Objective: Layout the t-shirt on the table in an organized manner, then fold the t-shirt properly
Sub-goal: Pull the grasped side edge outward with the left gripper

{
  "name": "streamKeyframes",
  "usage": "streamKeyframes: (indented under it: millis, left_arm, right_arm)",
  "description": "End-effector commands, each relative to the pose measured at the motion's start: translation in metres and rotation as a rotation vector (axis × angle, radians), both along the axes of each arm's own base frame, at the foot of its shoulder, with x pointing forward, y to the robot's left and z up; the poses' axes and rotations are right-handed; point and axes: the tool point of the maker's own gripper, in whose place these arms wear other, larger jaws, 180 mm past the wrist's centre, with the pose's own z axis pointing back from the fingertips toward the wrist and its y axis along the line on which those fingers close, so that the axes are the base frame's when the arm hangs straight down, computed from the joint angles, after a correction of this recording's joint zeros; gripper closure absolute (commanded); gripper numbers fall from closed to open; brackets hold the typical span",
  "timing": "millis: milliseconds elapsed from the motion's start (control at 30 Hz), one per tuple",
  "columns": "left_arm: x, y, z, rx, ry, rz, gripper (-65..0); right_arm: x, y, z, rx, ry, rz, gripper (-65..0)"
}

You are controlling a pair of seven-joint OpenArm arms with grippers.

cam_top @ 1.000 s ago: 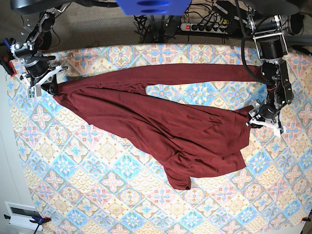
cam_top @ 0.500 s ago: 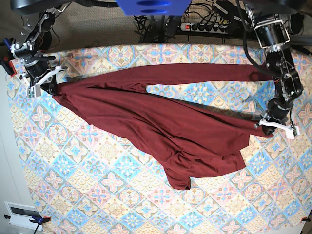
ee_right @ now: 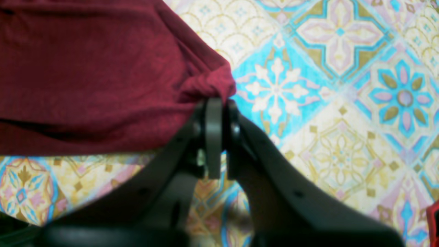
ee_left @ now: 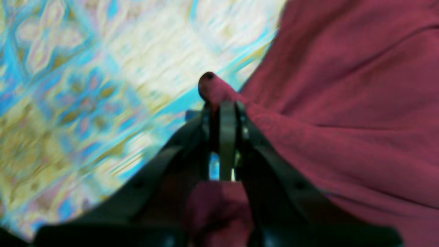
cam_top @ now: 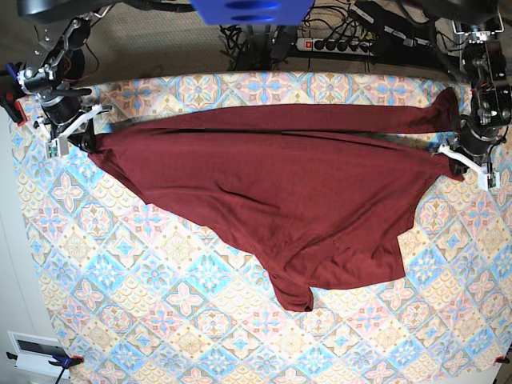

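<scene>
1. T-shirt (cam_top: 272, 200): the dark maroon garment lies stretched across the upper half of the worktop (cam_top: 160, 320), pulled taut between the two tools, with its lower part sagging toward the middle of the patterned cloth.
2. Left tool (cam_top: 460, 164), at the right edge of the base view, is closed on a bunched corner of the t-shirt. In the left wrist view the jaws (ee_left: 223, 113) pinch a rolled bit of fabric that pokes out just beyond the tips, and the rest of the cloth spreads away to that tool's right.
3. Right tool (cam_top: 80, 140), at the left edge of the base view, is also clamped on the t-shirt. In the right wrist view the jaws (ee_right: 216, 109) meet on a small gathered knot of maroon cloth, and the garment runs off to that tool's left.
4. Between the tools, the top edge of the t-shirt forms a nearly straight band. A narrow strip reaches up past the left tool toward the far corner of the worktop.
5. Below the left tool, the fabric slopes down and inward to a folded flap near the centre of the worktop.
6. Bare tile-patterned worktop shows beneath and beside each tool, blurred in the left wrist view.
7. A power strip (cam_top: 340, 44) and cables lie beyond the far edge of the worktop.
</scene>
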Motion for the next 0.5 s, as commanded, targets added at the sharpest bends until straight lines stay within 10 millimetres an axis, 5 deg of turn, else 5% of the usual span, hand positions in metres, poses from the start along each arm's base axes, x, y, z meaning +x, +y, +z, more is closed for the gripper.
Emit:
streamKeyframes:
  millis: [0, 100, 200, 467]
  left_arm:
    - [0.002, 0.017, 0.007, 0.047, -0.01, 0.022, 0.0]
    - [-0.016, 0.034, -0.018, 0.051, 0.073, 0.068, -1.1]
    - [-0.023, 0.028, -0.032, 0.039, 0.114, 0.058, -6.7]
    - [-0.017, 0.019, -0.035, 0.026, 0.119, 0.032, -32.3]
  right_arm:
    - [0.007, -0.004, 0.014, -0.017, -0.05, 0.004, 0.0]
    - [0.006, -0.003, 0.013, -0.017, -0.046, 0.008, 0.0]
    - [0.007, -0.003, 0.013, -0.017, -0.045, 0.009, 0.0]
    - [0.006, -0.003, 0.013, -0.019, -0.045, 0.008, 0.0]
